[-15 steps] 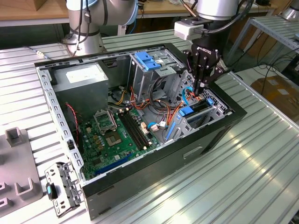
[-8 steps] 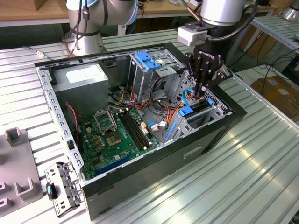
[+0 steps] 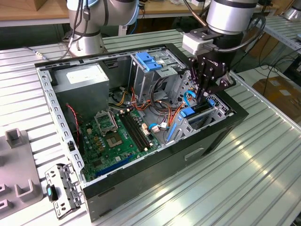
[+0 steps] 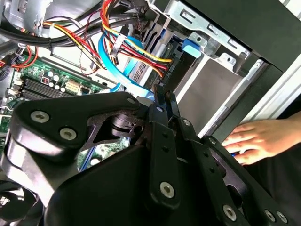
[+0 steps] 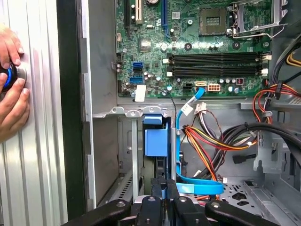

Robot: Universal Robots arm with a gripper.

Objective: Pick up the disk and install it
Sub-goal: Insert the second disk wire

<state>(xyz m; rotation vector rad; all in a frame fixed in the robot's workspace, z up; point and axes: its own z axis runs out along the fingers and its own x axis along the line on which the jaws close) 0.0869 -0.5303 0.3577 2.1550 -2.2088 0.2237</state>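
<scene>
Blue-railed disk (image 5: 155, 141): edge-on in the drive bay, being seated.
Gripper (image 5: 164, 187): jaws shut and empty, tips pressing on disk's top.

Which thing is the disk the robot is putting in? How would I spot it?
Look in the open black computer case, at its end toward the exterior view's right, where the gripper reaches into a low grey cage. The disk stands on edge there, slim with a light-blue rail, unlike the blue bracket lying flat atop the taller cage.
</scene>
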